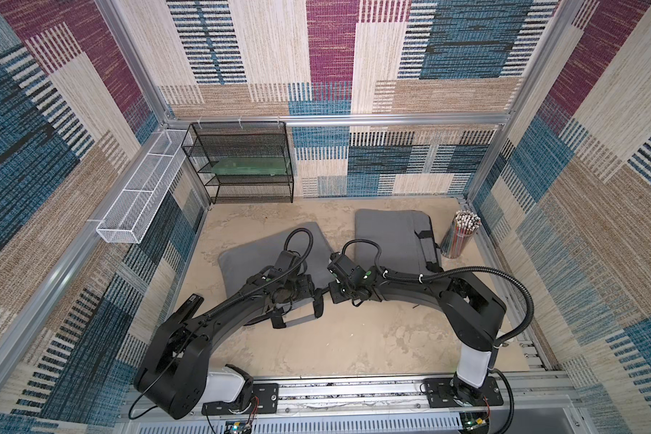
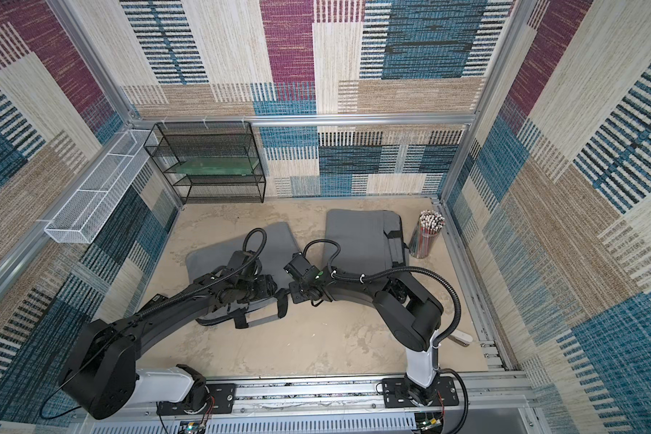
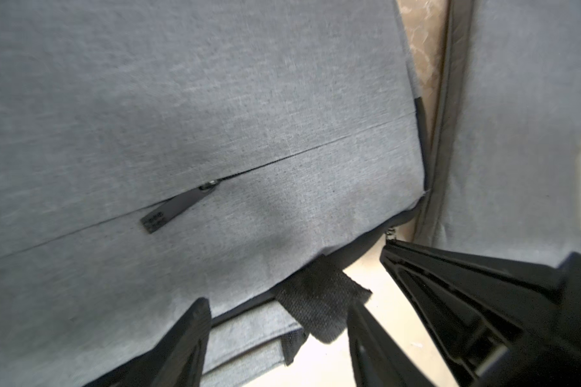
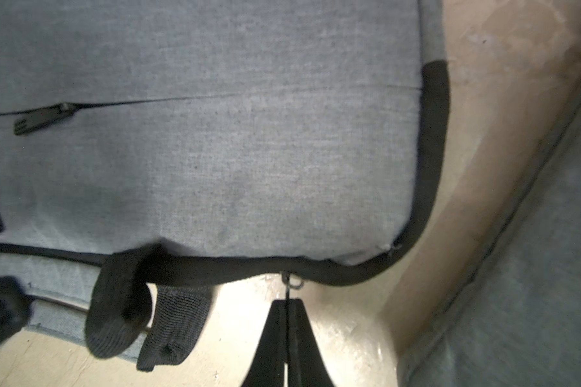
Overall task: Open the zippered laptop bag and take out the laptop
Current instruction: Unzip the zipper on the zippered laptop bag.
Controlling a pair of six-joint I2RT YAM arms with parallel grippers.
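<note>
Right end effector (image 4: 287,303) seemingly pinches the zipper pull (image 4: 292,284); left end effector (image 3: 277,303) stands open.

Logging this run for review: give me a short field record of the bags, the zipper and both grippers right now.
worked bag: grey laptop bag, flat on the table
right gripper: shut on the zipper pull at the bag's edge, near a corner
left gripper: open, by the handle strap, holding nothing
laptop: not in view
second bag: grey, lying apart, next to the pencil cup
</note>
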